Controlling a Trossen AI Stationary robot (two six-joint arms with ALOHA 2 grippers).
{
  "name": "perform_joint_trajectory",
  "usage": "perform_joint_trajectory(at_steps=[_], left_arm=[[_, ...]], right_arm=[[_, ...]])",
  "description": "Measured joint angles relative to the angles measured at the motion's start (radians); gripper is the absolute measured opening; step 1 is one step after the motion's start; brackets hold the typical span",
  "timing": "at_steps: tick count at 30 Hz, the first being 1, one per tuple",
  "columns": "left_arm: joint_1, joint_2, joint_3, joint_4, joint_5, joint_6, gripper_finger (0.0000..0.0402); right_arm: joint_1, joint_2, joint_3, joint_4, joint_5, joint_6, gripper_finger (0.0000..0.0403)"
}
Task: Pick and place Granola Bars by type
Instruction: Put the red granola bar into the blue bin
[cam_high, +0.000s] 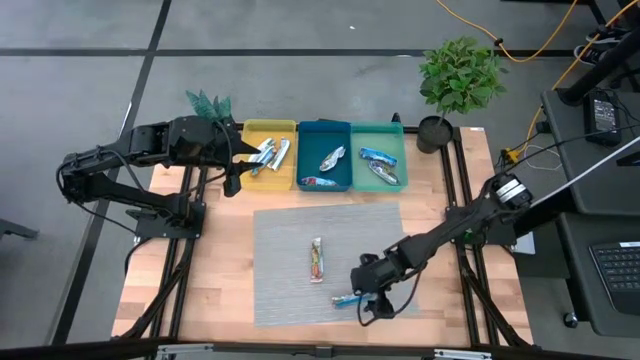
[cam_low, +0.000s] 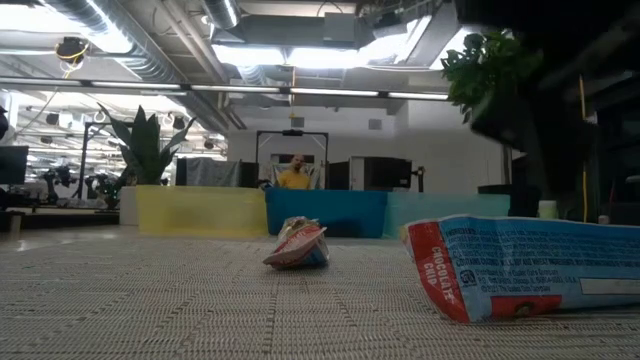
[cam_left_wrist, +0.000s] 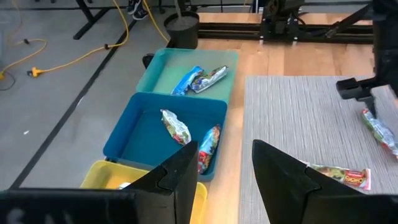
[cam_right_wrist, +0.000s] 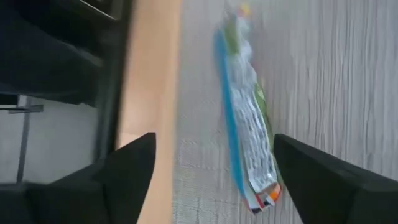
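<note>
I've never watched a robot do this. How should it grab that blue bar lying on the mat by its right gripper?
Probably from straight above, fingers closing across the narrow middle of the blue bar. It lies flat on the mat, and the right gripper is open astride it.

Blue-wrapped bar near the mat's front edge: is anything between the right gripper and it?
Nothing visible. The right gripper hangs open right over the blue-wrapped bar, which lies alone on the grey mat between the fingers in the wrist view.
</note>
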Motion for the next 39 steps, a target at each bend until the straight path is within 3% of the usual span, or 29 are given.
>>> perform_joint_trajectory(at_steps=[10, 14, 19, 30, 34, 39], left_arm=[[0.000, 0.000, 0.000, 0.002, 0.022, -0.008, 0.0143], [0.000, 0.000, 0.000, 0.003, 0.048, -0.008, 0.0143], [0.000, 0.000, 0.000, 0.003, 0.048, -0.011, 0.0143], [0.000, 0.000, 0.000, 0.003, 0.048, -0.019, 0.0143], [0.000, 0.000, 0.000, 0.003, 0.048, -0.019, 0.0143], [0.000, 0.000, 0.000, 0.003, 0.048, -0.017, 0.0143]], right_arm=[[0.000, 0.094, 0.003, -0.112, 0.105, 0.102, 0.0334], [0.000, 0.101, 0.005, -0.133, 0.118, 0.114, 0.0320], [-0.002, 0.102, 0.004, -0.139, 0.122, 0.130, 0.0263], [0.000, 0.109, 0.043, -0.152, 0.095, 0.138, 0.0078], [-0.001, 0.109, 0.076, -0.179, 0.098, 0.135, 0.0043], [-0.002, 0.109, 0.171, -0.306, 0.103, 0.076, 0.0034]])
